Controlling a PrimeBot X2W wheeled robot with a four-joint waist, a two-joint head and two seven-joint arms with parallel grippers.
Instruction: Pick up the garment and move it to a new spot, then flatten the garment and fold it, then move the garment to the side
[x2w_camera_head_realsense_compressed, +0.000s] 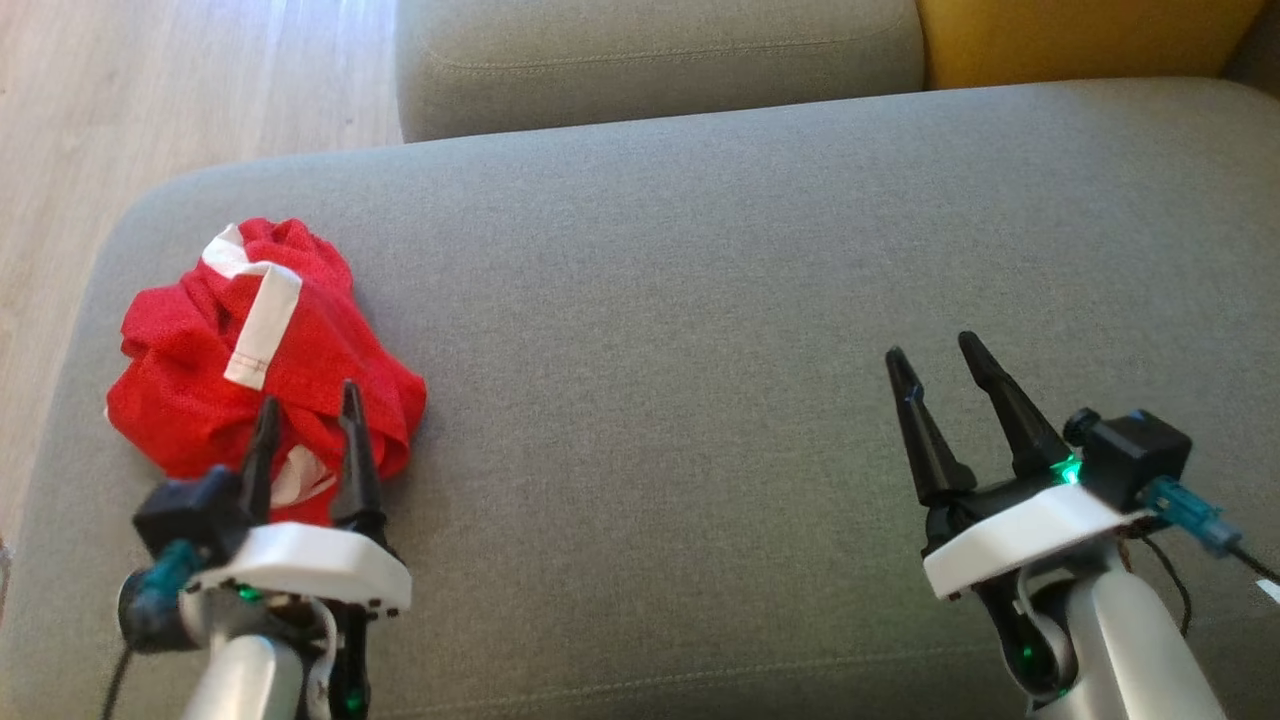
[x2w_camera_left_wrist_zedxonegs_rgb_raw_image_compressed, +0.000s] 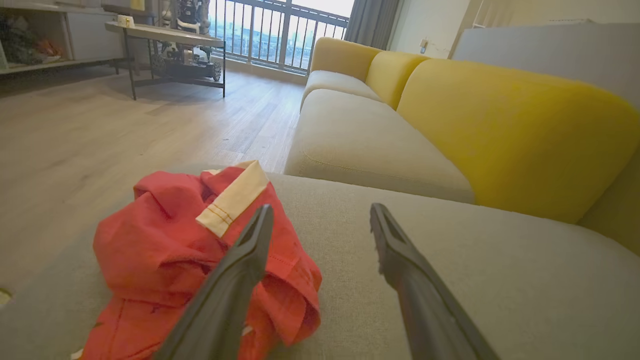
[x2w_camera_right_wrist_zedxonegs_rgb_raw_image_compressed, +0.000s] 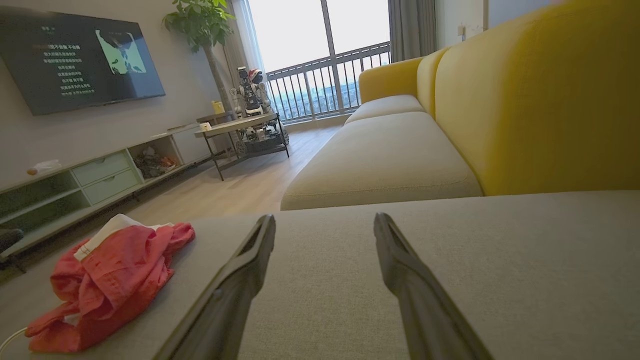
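- Red garment (x2w_camera_head_realsense_compressed: 180, 390) with white trim lies crumpled at the left end of the grey seat cushion (x2w_camera_head_realsense_compressed: 700, 250).
- Left gripper (x2w_camera_head_realsense_compressed: 309, 393), jaws wide, hangs at its near edge; best to bite a thick fold.
- Right gripper (x2w_camera_head_realsense_compressed: 930, 345), jaws wide, is well apart from it.

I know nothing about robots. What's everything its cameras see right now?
garment: one, red with white trim, crumpled at cushion's left end
cushion: one, grey, under both arms
sofa: one, yellow back, pale seats, beyond cushion
floor: pale wood, left of cushion
television: one, dark, wall-mounted
plant: one, green, beside window
table: one, dark-legged, on floor
left fingers: two, black, apart, by garment's near edge
right fingers: two, black, apart, over bare cushion
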